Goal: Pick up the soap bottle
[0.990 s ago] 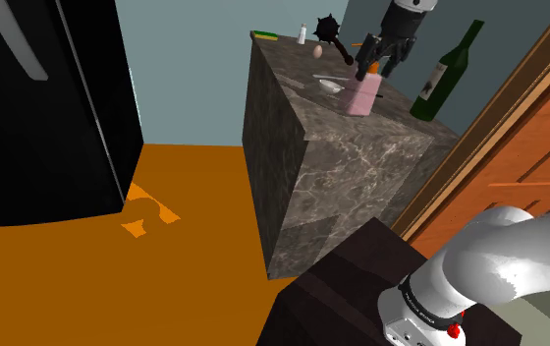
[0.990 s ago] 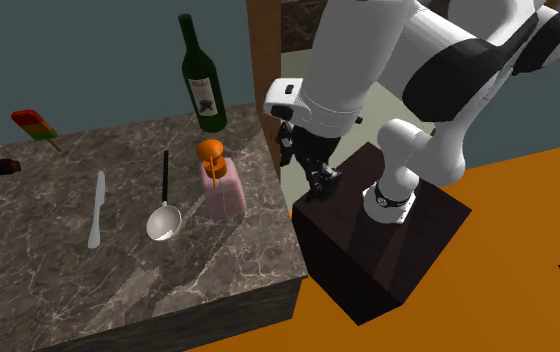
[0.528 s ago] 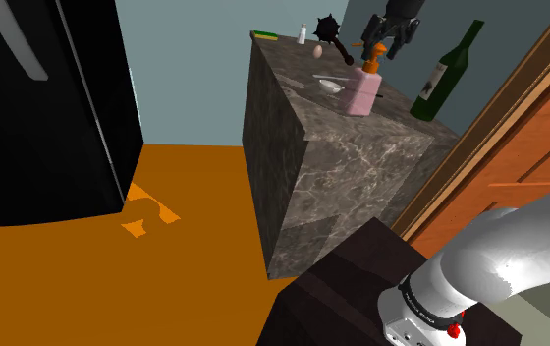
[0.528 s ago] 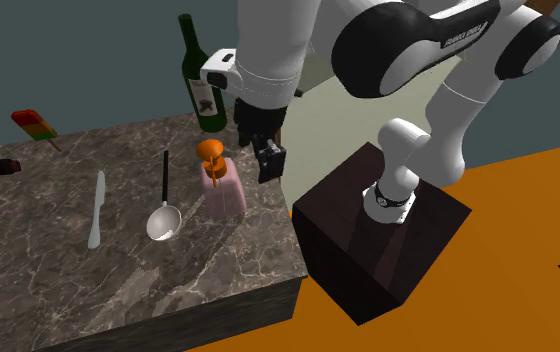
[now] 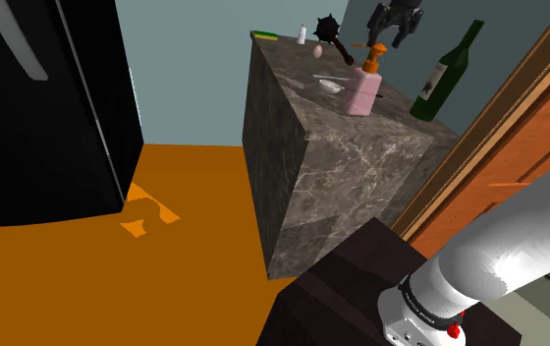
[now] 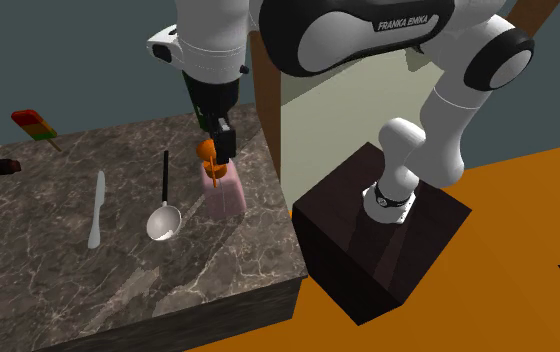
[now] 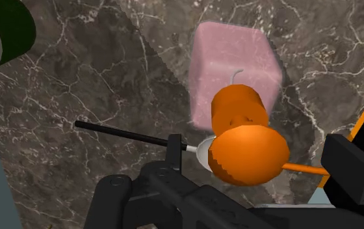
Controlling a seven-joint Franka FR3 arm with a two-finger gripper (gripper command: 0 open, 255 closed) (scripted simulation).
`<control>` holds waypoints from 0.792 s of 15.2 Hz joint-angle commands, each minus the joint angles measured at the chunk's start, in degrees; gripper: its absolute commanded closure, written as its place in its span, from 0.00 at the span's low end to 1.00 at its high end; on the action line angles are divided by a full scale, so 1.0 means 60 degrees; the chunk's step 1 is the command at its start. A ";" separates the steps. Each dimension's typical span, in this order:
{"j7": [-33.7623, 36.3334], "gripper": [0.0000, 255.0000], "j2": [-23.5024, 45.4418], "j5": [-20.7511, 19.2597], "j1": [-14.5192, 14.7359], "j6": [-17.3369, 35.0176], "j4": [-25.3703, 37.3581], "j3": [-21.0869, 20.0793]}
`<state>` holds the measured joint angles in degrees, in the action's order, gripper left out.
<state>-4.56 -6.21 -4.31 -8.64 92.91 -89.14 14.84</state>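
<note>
The black refrigerator [image 5: 37, 108] occupies the shoulder view's left, standing on the orange floor [image 5: 86, 285]. The dark marble counter [image 6: 68, 270] stands beside the dark box stand [image 6: 368, 250], from which the white arm [image 6: 298, 25] reaches over the counter top. A green wine bottle [image 6: 200, 75] stands upright near the counter's back edge. The soap bottle [image 6: 223, 190], a pink body with an orange pump, stands upright on the counter in front of the wine bottle, near the counter edge facing the stand. A ladle [image 6: 165, 215] lies just beside it on the second exterior view's left, and a knife [image 6: 96, 210] lies beyond the ladle. The gripper [image 6: 218, 148] hangs directly above the pump, pointing down. Its fingers stand apart. In the wrist view the pump head sits between them with a gap on each side. The soap bottle rests on the counter, not held.
</note>
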 commanded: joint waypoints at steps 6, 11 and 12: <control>0.0079 0.00 -0.0231 -0.0064 -0.0011 0.0859 -0.1083 -0.0001; 0.0062 1.00 -0.0196 -0.0054 -0.0016 0.0841 -0.1029 0.0008; 0.0066 1.00 -0.0200 -0.0055 -0.0014 0.0842 -0.1035 0.0006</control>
<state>-4.17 -7.45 -4.65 -8.73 97.97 -95.31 14.88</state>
